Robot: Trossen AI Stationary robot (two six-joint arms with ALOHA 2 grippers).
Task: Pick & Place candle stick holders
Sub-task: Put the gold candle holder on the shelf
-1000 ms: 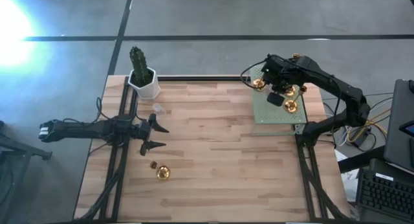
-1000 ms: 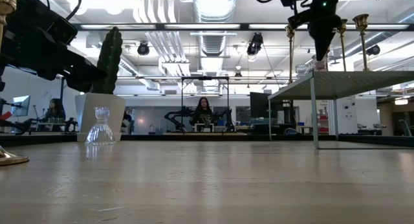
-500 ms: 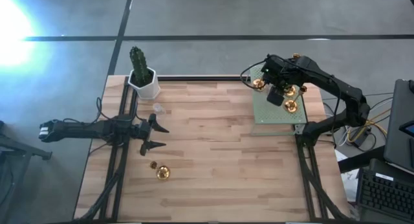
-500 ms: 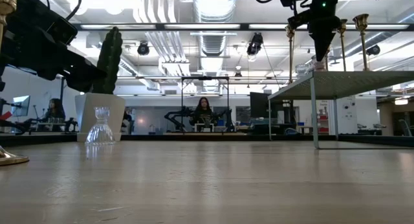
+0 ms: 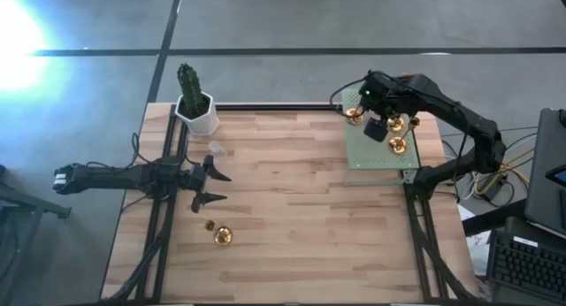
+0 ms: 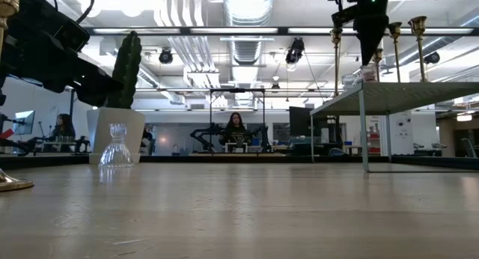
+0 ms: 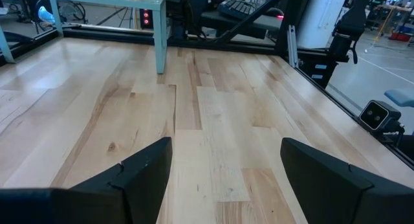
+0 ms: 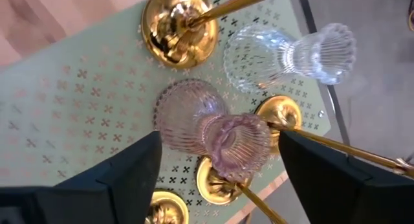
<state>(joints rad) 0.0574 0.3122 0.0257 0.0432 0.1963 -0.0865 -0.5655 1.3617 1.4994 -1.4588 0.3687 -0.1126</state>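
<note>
Right gripper (image 8: 217, 179) hangs open directly over the pink glass holder (image 8: 213, 130) — light, slippery, fragile; best pinched at its narrow waist. Left gripper (image 7: 223, 179) open too.

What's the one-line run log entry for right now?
right gripper: open above pink glass holder standing on green shelf | left gripper: open, idle over table

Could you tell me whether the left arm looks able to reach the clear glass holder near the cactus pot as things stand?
Probably yes: the left gripper has its jaws open, and only bare wood shows between it and the clear glass holder, which stands alone beside the cactus pot.
</note>
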